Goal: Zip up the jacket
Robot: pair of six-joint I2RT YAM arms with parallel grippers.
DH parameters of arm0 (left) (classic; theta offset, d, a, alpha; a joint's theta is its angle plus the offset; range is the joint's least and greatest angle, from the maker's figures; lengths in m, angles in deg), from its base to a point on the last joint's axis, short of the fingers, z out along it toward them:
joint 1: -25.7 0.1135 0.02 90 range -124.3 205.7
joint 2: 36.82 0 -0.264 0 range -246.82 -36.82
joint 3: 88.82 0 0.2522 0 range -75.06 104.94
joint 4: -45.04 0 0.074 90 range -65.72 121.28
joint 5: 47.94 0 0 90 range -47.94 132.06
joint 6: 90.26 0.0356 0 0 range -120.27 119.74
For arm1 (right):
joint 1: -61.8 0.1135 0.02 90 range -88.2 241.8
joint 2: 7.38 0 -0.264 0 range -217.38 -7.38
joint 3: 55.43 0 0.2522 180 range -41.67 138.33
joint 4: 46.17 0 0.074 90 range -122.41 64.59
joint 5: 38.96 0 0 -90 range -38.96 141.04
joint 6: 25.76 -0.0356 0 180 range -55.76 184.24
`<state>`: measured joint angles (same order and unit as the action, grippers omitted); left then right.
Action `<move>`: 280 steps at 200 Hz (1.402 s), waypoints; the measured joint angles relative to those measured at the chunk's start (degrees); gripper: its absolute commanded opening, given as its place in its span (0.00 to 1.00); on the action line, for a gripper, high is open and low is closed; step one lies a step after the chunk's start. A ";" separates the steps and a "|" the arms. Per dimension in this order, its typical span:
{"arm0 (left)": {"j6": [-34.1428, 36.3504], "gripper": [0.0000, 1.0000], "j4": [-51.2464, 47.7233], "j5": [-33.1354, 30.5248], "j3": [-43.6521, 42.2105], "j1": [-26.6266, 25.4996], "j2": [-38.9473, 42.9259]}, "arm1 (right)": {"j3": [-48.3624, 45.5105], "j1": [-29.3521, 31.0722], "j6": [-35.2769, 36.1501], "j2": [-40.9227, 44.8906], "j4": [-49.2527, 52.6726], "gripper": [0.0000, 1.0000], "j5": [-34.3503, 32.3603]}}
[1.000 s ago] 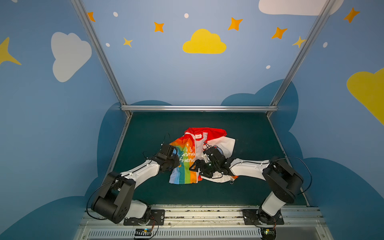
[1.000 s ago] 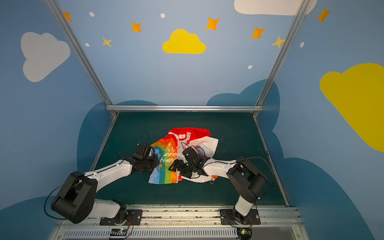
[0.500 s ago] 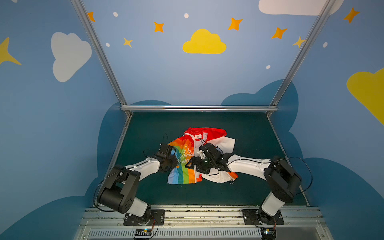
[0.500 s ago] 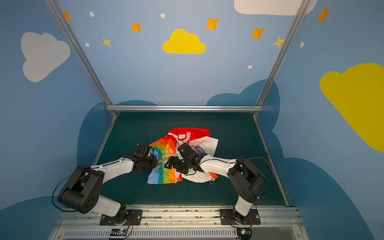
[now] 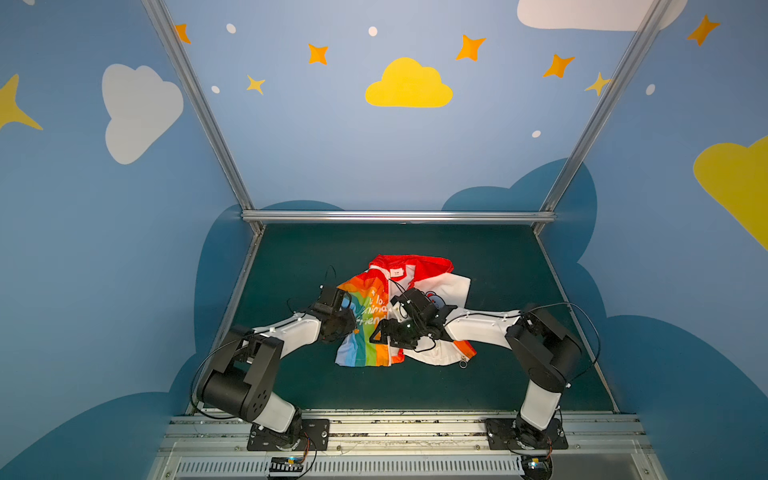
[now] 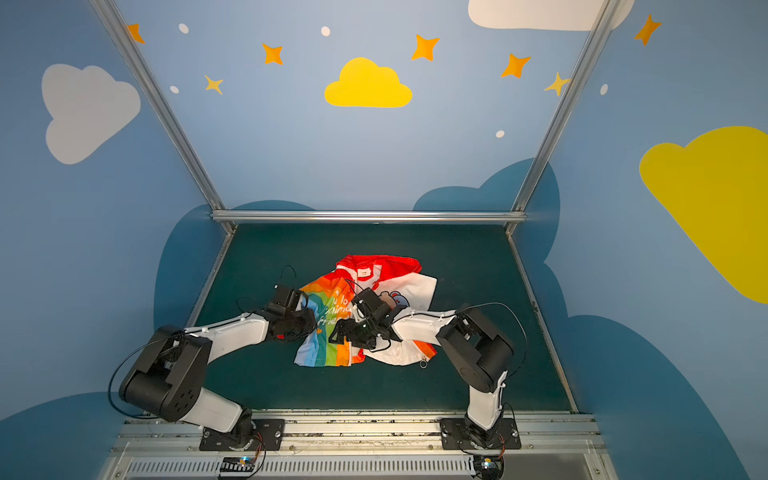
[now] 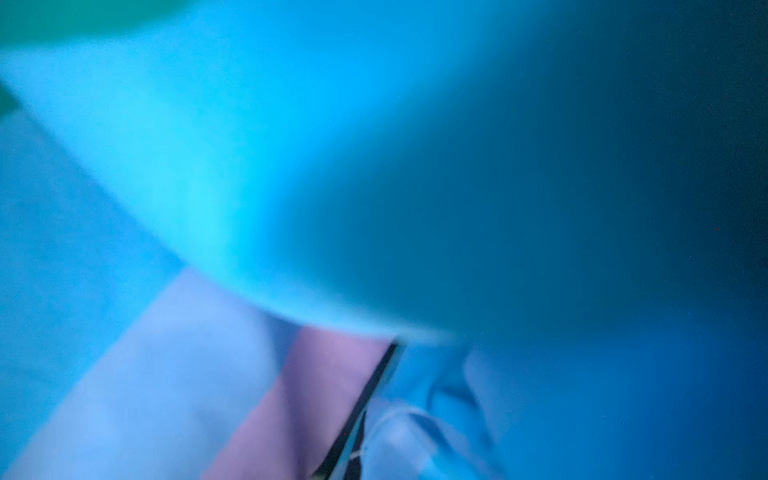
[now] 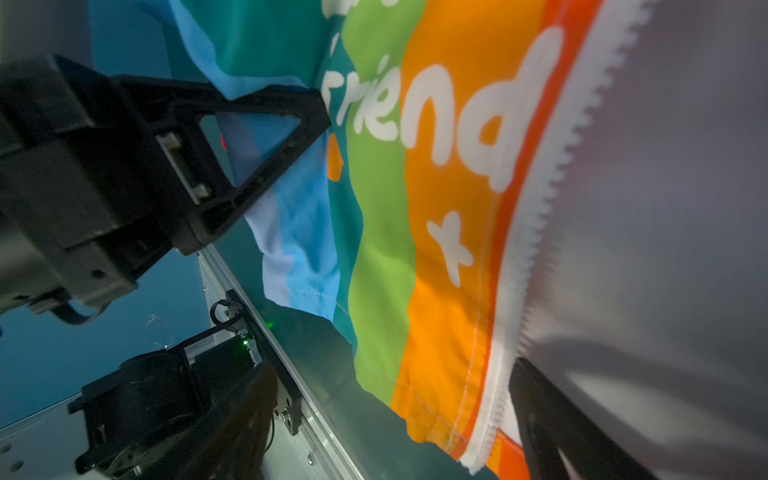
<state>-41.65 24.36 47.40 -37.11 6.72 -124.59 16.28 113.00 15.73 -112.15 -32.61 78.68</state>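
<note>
The jacket (image 5: pixel 370 353) (image 6: pixel 328 353) lies crumpled in the middle of the green mat in both top views. Its rainbow panel faces up on the left, the white lining lies on the right and the red hood at the back. My left gripper (image 5: pixel 351 324) (image 6: pixel 311 328) is shut on the jacket's left blue edge. Blurred blue cloth (image 7: pixel 208 166) fills the left wrist view. My right gripper (image 5: pixel 388 336) (image 6: pixel 347 334) hangs open low over the rainbow panel, its fingers either side of the orange stripe and white zipper teeth (image 8: pixel 540 208). The ring pull (image 5: pixel 462 364) lies at the front right hem.
The green mat (image 5: pixel 498 395) is walled by blue panels on three sides, with a metal rail (image 5: pixel 395 216) at the back. An aluminium rail (image 5: pixel 395 428) carrying both arm bases runs along the front. The left arm's base (image 8: pixel 137 399) shows in the right wrist view.
My right gripper has stayed in much the same place, over where the rainbow panel meets the white lining. The left gripper has stayed at the jacket's left edge.
</note>
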 measured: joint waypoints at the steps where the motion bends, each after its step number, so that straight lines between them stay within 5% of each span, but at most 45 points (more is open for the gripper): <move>1: 0.00 0.03 0.00 0.02 0.00 0.00 0.00 | 0.00 0.00 0.04 0.00 -0.07 0.88 0.09; 41: 0.04 0.03 -0.11 0.11 0.09 0.09 -0.04 | -1.20 -0.31 0.66 -0.09 -5.75 0.85 3.63; 64: 0.20 0.03 -0.13 0.13 0.09 0.09 -0.04 | -5.99 -0.92 -1.68 -0.02 -13.68 0.78 5.16; 139: 0.68 0.03 -0.37 0.20 0.20 0.13 0.00 | -13.75 -3.85 -11.74 -0.33 -41.38 0.79 11.98; 226: 1.07 0.03 -0.87 0.26 0.57 0.13 -0.15 | -12.72 -5.05 -6.27 0.37 -27.21 0.82 4.57; 280: 1.27 0.03 -1.27 0.26 0.83 0.13 -0.28 | -8.90 -7.48 -5.68 -3.43 -27.58 0.82 7.65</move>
<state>-40.38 23.10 47.66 -36.28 6.85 -124.87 7.39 105.52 10.04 -115.58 -60.20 86.33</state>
